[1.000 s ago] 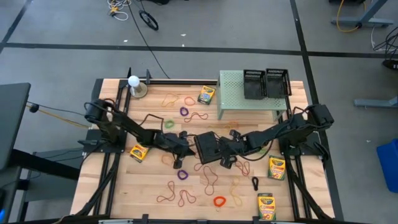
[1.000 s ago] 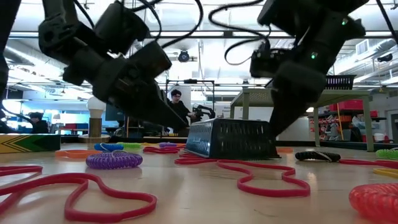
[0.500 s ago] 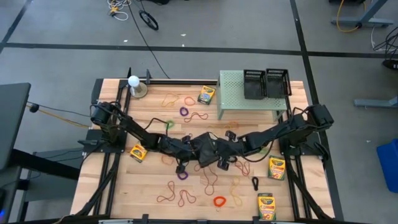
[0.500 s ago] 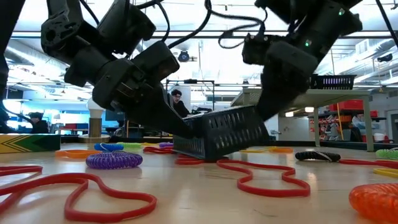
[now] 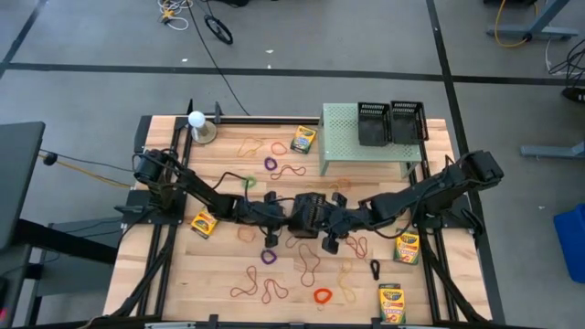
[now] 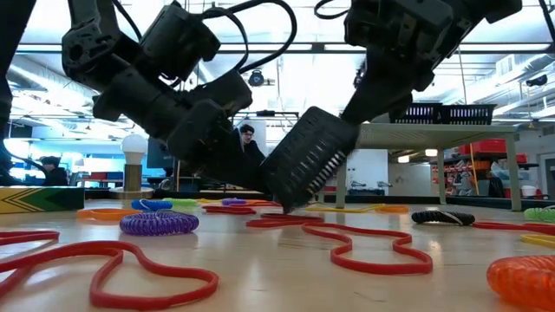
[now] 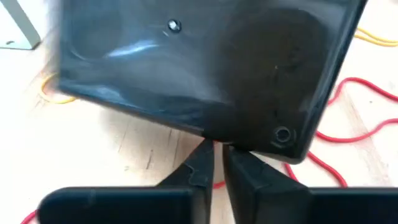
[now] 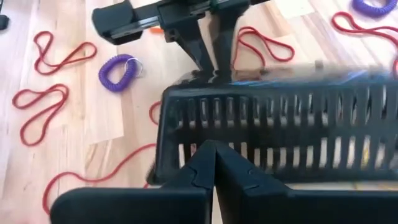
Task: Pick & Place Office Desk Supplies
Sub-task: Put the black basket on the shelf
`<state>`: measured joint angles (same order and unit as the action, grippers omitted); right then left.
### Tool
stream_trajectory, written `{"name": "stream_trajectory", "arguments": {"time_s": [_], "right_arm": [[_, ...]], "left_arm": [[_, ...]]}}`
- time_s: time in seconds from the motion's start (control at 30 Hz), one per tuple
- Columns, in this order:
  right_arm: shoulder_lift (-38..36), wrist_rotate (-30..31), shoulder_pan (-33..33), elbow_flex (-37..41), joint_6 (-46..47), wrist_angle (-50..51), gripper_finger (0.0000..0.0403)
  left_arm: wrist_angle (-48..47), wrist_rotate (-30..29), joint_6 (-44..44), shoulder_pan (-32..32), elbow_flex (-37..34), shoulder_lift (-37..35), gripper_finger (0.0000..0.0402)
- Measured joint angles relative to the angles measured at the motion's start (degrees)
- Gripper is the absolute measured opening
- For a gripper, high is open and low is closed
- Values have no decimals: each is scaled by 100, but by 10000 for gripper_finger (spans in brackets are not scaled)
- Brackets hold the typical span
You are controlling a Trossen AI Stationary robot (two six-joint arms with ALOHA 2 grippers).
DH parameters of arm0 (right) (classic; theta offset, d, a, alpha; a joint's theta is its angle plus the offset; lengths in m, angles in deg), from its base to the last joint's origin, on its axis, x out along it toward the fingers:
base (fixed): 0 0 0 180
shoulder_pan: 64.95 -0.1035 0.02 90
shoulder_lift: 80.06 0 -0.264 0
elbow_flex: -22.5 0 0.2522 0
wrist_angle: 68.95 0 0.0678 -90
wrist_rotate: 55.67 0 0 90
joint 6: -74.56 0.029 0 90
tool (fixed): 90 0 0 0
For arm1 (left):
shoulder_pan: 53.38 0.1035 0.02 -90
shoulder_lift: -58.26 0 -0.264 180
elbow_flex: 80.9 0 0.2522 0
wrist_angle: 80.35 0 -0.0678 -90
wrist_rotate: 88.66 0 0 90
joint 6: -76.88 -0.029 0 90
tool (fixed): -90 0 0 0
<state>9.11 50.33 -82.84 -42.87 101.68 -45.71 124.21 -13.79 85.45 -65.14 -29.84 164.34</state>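
Low view alone: basket (image 6: pixel 308 156) tilted; right tool (image 8: pixel 214 144) clamps wall; left tool (image 7: pixel 217 146) state unclear.

Light wood-plank desk (image 5: pixel 183 279) stands on a grey concrete floor (image 5: pixel 91 55) crossed by dark lines. Cables (image 5: pixel 206 32) trail over the floor beyond the far edge. In the low view, bright ceiling lights (image 6: pixel 286 82), a person (image 6: pixel 250 143) seated far behind, shelving at right.

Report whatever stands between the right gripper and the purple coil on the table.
The tilted black basket: the right gripper is shut on its wall, with the purple coil on the table beyond. The left gripper meets the basket's far edge.
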Motion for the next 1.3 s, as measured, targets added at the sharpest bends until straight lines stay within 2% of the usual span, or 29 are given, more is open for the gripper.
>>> {"name": "stream_trajectory", "arguments": {"time_s": [0.37, 0.77, 0.97, 1.3], "right_arm": [[8, 47, 232, 4, -294, -621, 11], [115, -63, 505, 11, -373, -726, 11], [126, -79, 516, 13, -252, -673, 11], [277, -450, 544, 13, -273, -1266, 11]], "left_arm": [[-268, 163, 284, -2, 12, -2, 140], [-884, 179, 561, -2, 22, -20, 247], [-862, 149, 424, -1, 16, -20, 246], [-689, -284, 438, 74, 0, -9, 189]]}}
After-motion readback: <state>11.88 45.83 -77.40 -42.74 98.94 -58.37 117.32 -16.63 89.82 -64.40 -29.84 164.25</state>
